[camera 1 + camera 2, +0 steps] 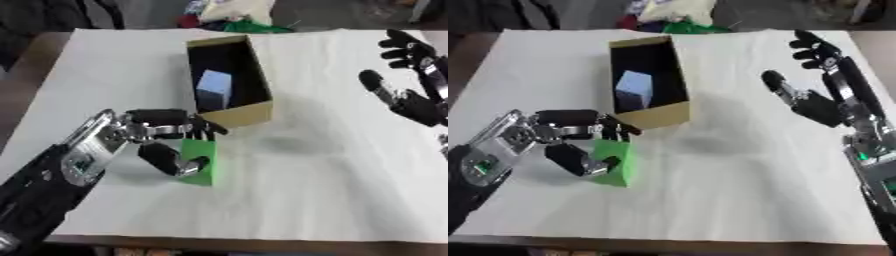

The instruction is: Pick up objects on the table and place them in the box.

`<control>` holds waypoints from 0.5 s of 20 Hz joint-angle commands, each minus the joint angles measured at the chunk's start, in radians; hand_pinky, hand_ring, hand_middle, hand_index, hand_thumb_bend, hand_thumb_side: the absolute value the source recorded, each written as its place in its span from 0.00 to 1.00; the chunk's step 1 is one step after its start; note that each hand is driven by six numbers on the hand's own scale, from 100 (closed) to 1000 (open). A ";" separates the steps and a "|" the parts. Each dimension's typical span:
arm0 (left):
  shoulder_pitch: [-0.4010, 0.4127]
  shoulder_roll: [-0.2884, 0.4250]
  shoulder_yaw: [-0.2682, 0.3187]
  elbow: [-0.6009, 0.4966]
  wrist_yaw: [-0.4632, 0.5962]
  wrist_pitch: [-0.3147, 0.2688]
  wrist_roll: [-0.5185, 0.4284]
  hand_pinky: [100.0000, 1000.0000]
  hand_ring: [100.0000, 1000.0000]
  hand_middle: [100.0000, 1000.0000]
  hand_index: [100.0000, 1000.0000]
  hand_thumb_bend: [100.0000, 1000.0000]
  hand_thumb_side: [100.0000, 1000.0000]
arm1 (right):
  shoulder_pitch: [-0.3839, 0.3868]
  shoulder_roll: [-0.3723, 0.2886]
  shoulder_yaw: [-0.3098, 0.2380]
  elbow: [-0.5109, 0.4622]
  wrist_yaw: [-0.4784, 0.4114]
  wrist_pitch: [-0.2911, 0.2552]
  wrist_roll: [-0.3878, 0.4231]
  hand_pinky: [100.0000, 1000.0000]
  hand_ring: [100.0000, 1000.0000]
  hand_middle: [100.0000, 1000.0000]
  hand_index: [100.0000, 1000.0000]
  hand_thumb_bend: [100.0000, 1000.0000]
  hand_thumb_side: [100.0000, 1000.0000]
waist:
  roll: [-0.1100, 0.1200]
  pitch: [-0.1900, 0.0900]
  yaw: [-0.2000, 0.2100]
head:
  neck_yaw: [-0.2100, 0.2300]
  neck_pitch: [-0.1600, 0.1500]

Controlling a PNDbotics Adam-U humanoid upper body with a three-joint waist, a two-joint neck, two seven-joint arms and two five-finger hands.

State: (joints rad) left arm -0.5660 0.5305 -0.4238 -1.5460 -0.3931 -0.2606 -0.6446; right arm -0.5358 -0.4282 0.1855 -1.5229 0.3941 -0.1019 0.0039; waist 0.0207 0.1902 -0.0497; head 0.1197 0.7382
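A green block [202,161] stands on the white table [332,190] just in front of the open cardboard box [241,114]. My left hand [166,137] is open around it: fingers curl over its top and the thumb lies across the front of its near face. Inside the box lies a pale blue block [214,85]. My right hand [820,75] hovers open at the right, fingers spread and pointing away, well apart from the box.
The box's near wall sits close behind the green block. Cloth and clutter [232,17] lie past the table's far edge. The table's left edge and the floor [22,95] show at the left.
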 commanded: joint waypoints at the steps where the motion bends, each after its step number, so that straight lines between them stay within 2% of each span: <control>1: -0.011 0.040 0.022 -0.041 0.020 -0.002 0.031 0.47 0.47 0.64 0.97 0.00 0.39 | -0.009 -0.021 -0.007 -0.008 0.005 -0.001 0.008 0.77 0.81 0.82 0.99 0.47 0.80 | 0.001 -0.018 0.000 | -0.002 0.004; 7: -0.023 0.104 0.032 -0.111 0.062 -0.007 0.042 0.40 0.41 0.62 0.96 0.00 0.35 | -0.004 -0.023 -0.007 -0.006 0.005 -0.002 0.021 0.77 0.81 0.82 0.99 0.46 0.81 | 0.004 -0.022 0.000 | -0.003 0.008; 9: -0.034 0.130 0.041 -0.128 0.079 -0.001 0.043 0.40 0.41 0.63 0.96 0.00 0.34 | -0.002 -0.024 -0.006 -0.006 0.006 -0.003 0.024 0.77 0.81 0.82 0.99 0.46 0.81 | 0.005 -0.024 0.000 | -0.003 0.008; 10: -0.038 0.139 0.046 -0.134 0.086 0.003 0.043 0.44 0.44 0.64 0.96 0.00 0.36 | -0.002 -0.023 -0.007 -0.005 0.007 -0.003 0.025 0.77 0.81 0.82 0.99 0.46 0.81 | 0.006 -0.025 0.000 | -0.003 0.008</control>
State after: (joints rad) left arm -0.5839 0.6280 -0.3974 -1.6559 -0.3212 -0.2622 -0.6047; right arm -0.5269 -0.4282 0.1854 -1.5207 0.3949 -0.1028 0.0249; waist 0.0269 0.1839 -0.0493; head 0.1192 0.7387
